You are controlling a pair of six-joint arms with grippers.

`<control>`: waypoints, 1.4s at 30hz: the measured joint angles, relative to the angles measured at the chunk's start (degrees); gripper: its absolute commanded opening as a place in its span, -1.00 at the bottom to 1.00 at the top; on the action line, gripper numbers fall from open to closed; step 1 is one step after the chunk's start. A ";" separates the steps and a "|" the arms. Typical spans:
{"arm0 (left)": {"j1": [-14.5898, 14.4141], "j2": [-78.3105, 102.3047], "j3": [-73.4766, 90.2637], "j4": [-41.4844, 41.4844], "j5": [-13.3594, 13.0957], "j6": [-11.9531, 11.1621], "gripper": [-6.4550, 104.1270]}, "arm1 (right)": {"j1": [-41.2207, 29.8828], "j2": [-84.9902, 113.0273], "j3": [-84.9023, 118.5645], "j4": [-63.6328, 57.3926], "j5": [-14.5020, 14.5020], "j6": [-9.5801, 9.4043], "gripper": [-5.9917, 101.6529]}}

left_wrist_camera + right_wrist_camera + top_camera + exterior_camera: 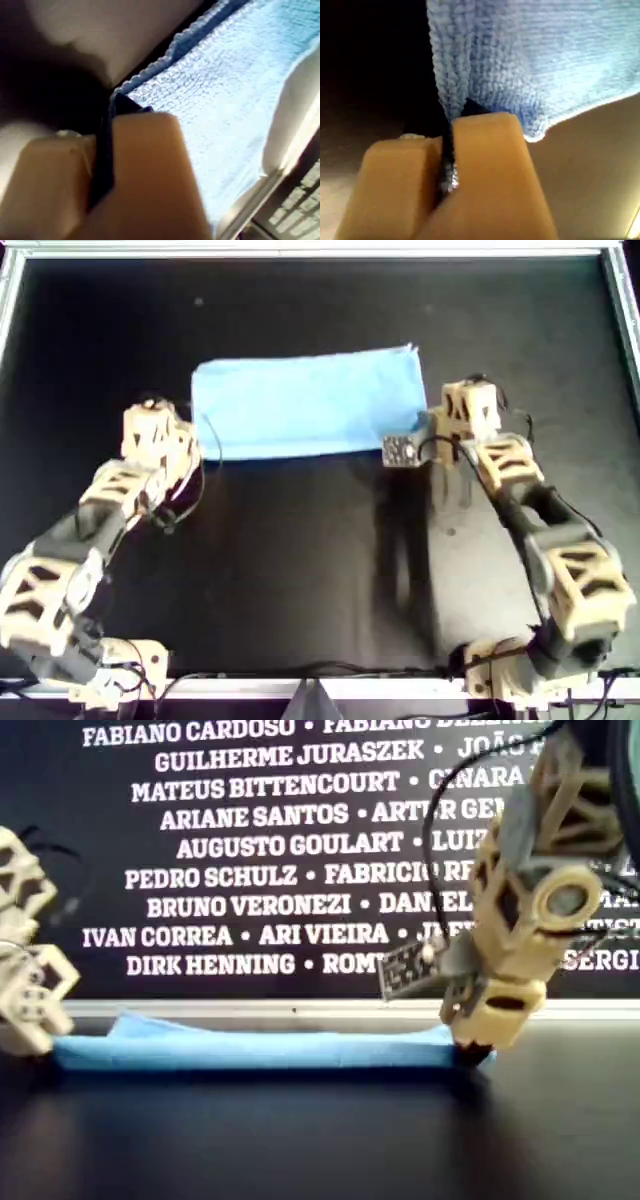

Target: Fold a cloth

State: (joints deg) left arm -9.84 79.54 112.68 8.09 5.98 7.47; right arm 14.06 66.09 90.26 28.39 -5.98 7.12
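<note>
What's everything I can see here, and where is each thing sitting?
cloth: one, light blue, lying flat as a long rectangle on the black surface, toward the overhead view's top centre.
work surface: one, black, with a pale frame.
name wall: one, dark with white names, behind the table in the exterior view.
small circuit board: one, dark, mounted on the right arm.
left tool: one, beige, at the cloth's corner on the overhead view's left, pinching it.
right tool: one, beige, at the cloth's opposite lower corner, pinching it.

Cloth (308,403) between both end effectors, overhead view
</note>
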 measured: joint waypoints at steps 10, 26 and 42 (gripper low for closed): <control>-0.53 12.13 10.81 0.00 0.09 0.00 -0.91 | 0.09 16.44 16.08 0.00 -0.09 0.44 -0.92; -3.96 15.29 19.07 0.00 0.09 0.00 -0.87 | 0.09 25.31 30.06 0.00 -0.18 0.44 -0.92; -4.75 30.32 32.70 0.00 -1.49 0.00 0.21 | -0.26 29.88 35.16 0.00 0.97 0.18 -0.06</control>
State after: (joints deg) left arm -14.59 109.86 145.37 8.09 4.48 7.47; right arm 13.80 95.98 125.42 28.39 -5.01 7.29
